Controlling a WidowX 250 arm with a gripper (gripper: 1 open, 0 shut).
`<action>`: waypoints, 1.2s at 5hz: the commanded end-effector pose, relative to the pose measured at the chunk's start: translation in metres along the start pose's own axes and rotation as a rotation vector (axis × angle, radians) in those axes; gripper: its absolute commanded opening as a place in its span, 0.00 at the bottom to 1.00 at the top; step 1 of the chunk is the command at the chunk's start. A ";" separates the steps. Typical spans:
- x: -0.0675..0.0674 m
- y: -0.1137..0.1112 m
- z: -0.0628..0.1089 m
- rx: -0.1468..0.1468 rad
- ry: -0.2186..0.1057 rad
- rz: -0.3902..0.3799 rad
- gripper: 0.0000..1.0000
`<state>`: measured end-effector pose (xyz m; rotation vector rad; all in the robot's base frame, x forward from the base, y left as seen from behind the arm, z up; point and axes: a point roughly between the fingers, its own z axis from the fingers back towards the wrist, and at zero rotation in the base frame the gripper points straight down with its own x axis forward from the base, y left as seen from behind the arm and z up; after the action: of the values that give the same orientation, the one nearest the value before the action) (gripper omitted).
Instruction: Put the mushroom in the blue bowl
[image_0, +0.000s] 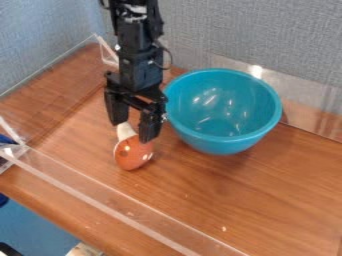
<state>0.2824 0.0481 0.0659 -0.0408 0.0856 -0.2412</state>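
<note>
The mushroom (131, 152) lies on its side on the wooden table, reddish-brown cap toward the camera and cream stem pointing back. My gripper (134, 129) hangs straight above it, open, its two black fingers straddling the stem just over the cap. Nothing is gripped. The blue bowl (222, 110), glossy turquoise and empty, stands upright right of the gripper, its rim close to the right finger.
The wooden table (254, 200) has a clear plastic rail along its front and left edges. A grey fabric wall stands behind. A blue-and-white object (7, 140) pokes in at the left edge.
</note>
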 end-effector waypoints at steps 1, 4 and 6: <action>0.009 -0.004 0.012 0.026 -0.057 -0.004 1.00; 0.013 -0.023 -0.005 0.022 -0.053 0.101 1.00; 0.021 -0.037 -0.008 0.012 -0.048 0.203 1.00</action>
<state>0.2856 0.0093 0.0480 -0.0264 0.0797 -0.0375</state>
